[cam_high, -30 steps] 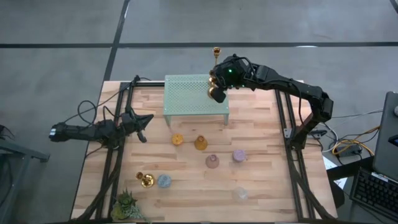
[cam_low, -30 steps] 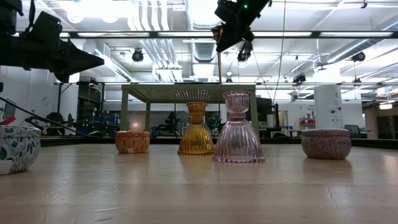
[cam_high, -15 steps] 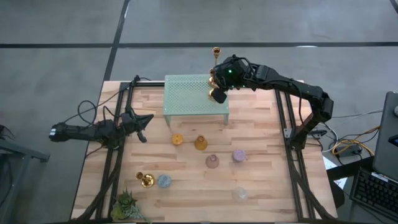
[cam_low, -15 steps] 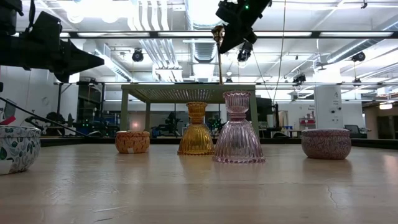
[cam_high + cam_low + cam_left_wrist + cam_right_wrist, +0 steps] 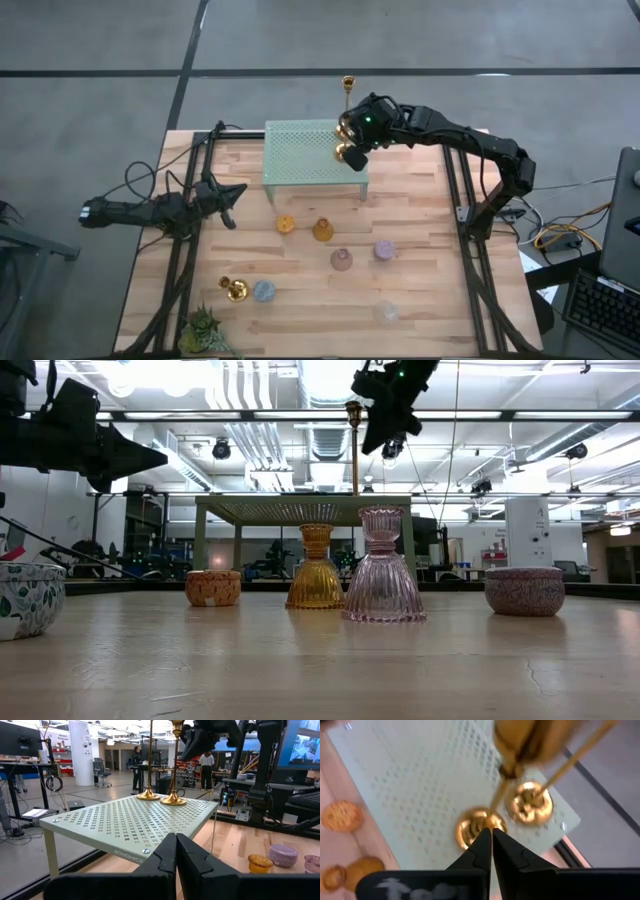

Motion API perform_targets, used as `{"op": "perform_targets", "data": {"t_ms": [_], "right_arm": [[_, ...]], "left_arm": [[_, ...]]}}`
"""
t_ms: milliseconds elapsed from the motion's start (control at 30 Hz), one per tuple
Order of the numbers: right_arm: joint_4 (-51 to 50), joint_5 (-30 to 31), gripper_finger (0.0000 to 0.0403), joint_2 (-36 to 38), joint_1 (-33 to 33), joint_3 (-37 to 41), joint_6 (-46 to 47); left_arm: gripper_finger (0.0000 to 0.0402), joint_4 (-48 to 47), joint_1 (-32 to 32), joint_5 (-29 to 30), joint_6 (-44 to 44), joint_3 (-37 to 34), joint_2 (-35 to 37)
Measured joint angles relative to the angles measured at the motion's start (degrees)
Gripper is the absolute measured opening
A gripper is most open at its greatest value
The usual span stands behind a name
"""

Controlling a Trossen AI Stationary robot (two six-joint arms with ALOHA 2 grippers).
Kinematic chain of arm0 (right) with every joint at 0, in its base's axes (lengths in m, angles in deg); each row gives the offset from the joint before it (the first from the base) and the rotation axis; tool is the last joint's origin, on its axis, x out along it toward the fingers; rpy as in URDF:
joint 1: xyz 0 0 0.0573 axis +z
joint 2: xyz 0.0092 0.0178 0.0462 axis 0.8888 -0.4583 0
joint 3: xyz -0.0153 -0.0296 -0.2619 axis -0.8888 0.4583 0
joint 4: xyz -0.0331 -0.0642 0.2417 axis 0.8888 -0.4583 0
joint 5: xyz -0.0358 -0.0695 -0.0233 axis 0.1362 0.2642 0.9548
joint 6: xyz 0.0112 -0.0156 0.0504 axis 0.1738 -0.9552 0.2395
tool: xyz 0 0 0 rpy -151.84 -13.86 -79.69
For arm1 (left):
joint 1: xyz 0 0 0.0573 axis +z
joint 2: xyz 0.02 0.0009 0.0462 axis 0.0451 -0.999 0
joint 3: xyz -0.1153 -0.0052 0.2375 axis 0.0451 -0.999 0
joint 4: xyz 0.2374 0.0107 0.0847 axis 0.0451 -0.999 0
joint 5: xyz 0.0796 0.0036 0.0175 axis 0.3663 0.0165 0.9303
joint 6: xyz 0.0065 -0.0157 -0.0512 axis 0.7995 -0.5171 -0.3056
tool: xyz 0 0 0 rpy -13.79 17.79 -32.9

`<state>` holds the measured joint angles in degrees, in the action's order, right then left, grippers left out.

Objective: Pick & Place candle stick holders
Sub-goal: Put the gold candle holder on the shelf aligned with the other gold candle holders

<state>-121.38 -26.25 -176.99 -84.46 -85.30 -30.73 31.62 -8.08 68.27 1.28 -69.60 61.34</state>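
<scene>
Two tall gold candle stick holders stand by their round bases on the mint-green stand (image 5: 305, 152), near its far right corner: the nearer one (image 5: 174, 798) and the farther one (image 5: 149, 795). My right gripper (image 5: 491, 836) is shut and slants down just beside the upper stem and cup (image 5: 353, 408) of the nearer one. Nothing shows between its fingers. My left gripper (image 5: 176, 842) is shut and waits level at the table's left side (image 5: 236, 192). Squat orange (image 5: 285, 224), amber (image 5: 322, 231), pink (image 5: 342, 260) and purple (image 5: 383, 250) holders stand on the table. My right gripper is beside the top of the nearer gold candle stick holder (image 5: 353, 408), coming from above and the table's right. Whether it touches the holder I cannot tell. The holder stands upright with its base (image 5: 475, 828) on the stand.
A short gold holder (image 5: 235, 290), a blue one (image 5: 263, 291) and a clear glass one (image 5: 386, 311) stand near the front edge. A spiky green plant (image 5: 205, 328) sits at the front left corner. Black rails run along both table sides.
My right gripper has tipped further downward and rolled a little. In the low view it has drawn off to the side of the gold holder's top, which now shows clear of it and stands upright on the stand.
</scene>
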Motion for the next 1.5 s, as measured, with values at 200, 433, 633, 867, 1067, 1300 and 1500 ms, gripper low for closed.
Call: {"op": "perform_targets", "data": {"t_ms": [200, 433, 633, 867, 1067, 1300, 1500], "right_arm": [[-6.01, 0.4, 0.0008, 0.0, -0.02, 0.0, 1.72], [-13.0, 0.4, 0.0008, 0.64, 0.76, 0.0, 3.68], [-13.64, 0.42, 0.0008, 3.74, 3.06, 1.12, 4.22], [-12.74, 0.45, 0.0008, 9.39, 6.84, 6.57, 5.83], [-6.4, 0.46, 0.0008, 16.71, 10.89, 14.47, 7.47], [10.18, 0.51, 0.0008, 29.87, 17.96, 29.77, 6.74], [23.14, 0.53, 0.0008, 41.35, 24.36, 44.42, 2.89]], "left_arm": [[0.001, 0.0, 0.0, 0.0, 0.0, 0.02, 0.02], [0.001, -0.01, 0.0, 0.02, 0.01, 0.01, 0.01], [0.001, -0.02, 0.0, 0.0, 0.02, 0.01, 0.0], [0.001, -0.02, 0.0, 0.0, 0.0, 0.0, 0.0], [0.001, -0.02, -0.01, 0.01, 0.01, 0.01, 0.02], [0.001, 0.0, 0.0, 0.0, 0.02, 0.0, 0.02], [0.001, 0.0, 0.0, 0.02, 0.02, 0.02, 0.02]]}}
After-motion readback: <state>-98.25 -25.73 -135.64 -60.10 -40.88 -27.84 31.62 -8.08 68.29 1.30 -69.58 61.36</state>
